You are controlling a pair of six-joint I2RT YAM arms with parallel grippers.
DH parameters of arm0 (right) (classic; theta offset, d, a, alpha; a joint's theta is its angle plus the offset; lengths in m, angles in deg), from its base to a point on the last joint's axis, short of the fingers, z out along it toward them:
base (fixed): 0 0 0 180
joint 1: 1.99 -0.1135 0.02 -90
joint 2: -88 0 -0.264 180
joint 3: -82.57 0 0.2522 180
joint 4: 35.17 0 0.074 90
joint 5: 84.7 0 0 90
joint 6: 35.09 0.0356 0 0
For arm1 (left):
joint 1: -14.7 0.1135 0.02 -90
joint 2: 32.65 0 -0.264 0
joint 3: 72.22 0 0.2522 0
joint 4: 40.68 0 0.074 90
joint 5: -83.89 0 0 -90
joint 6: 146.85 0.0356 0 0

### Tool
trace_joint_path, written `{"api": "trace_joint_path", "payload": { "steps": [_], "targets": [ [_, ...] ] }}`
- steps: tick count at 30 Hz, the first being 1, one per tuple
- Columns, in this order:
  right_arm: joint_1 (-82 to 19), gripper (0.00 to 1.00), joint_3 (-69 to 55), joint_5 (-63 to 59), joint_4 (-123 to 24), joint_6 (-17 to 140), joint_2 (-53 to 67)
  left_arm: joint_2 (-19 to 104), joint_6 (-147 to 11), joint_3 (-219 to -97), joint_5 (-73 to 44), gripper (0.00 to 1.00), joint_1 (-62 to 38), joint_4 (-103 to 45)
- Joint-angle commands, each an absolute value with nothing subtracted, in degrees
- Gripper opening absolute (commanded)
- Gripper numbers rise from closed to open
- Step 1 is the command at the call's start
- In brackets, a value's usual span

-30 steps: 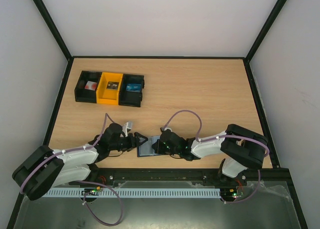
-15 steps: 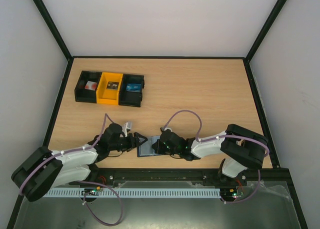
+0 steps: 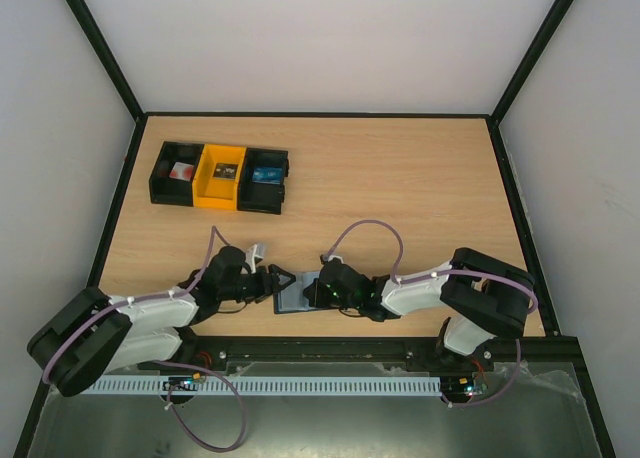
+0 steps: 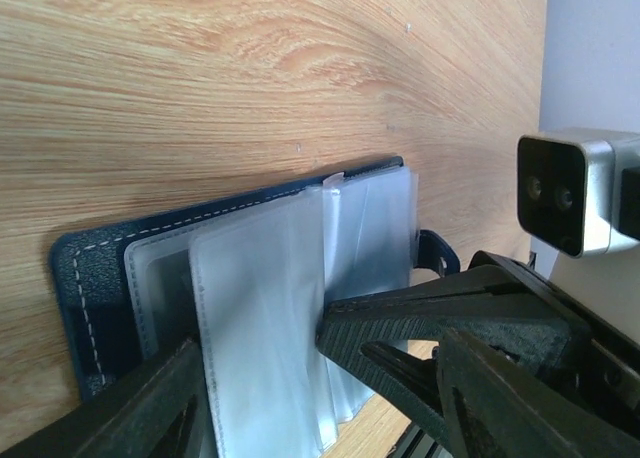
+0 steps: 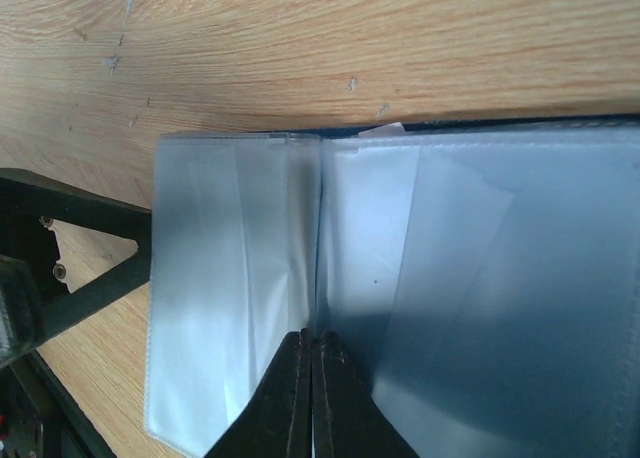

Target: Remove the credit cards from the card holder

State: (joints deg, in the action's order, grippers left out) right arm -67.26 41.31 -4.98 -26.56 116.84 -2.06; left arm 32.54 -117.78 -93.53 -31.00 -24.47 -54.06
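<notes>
The card holder (image 3: 292, 298) lies open near the table's front edge, showing a dark navy stitched cover (image 4: 88, 278) and clear plastic sleeves (image 4: 265, 308). My left gripper (image 4: 330, 418) is open, its fingers standing on either side of the sleeves' near end. My right gripper (image 5: 312, 343) is shut, its tips pressed onto the fold between two sleeves (image 5: 240, 278); it enters the left wrist view as a black wedge (image 4: 420, 323). The sleeves look translucent and I cannot make out any credit cards inside them. A bluish card (image 3: 265, 175) lies in a black bin at the back left.
A row of three bins stands at the back left: a black one (image 3: 160, 174) holding a red-and-white item, a yellow one (image 3: 208, 181), and the black one (image 3: 281, 181) holding the bluish card. Black frame rails border the table; the front rail (image 3: 330, 344) runs just below the holder.
The left arm has shifted very slightly. The card holder and the right gripper stay where they were.
</notes>
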Motion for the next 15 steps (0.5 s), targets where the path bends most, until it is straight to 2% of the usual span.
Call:
{"api": "trace_joint_path", "payload": {
  "steps": [1,8,15],
  "targets": [
    [-67.51,0.02,42.22,-2.97,-32.33,116.00,-4.22,33.76,-118.48,-92.97,-32.74,0.62,-24.54,-55.88],
    [-67.49,0.03,42.43,-3.13,-31.58,115.89,-3.39,30.50,-120.25,-92.92,-32.80,0.52,-25.17,-56.07],
    [-67.52,0.14,43.61,-2.95,-30.35,116.34,1.12,29.32,-120.81,-93.49,-32.54,0.46,-25.45,-55.82]
  ]
}}
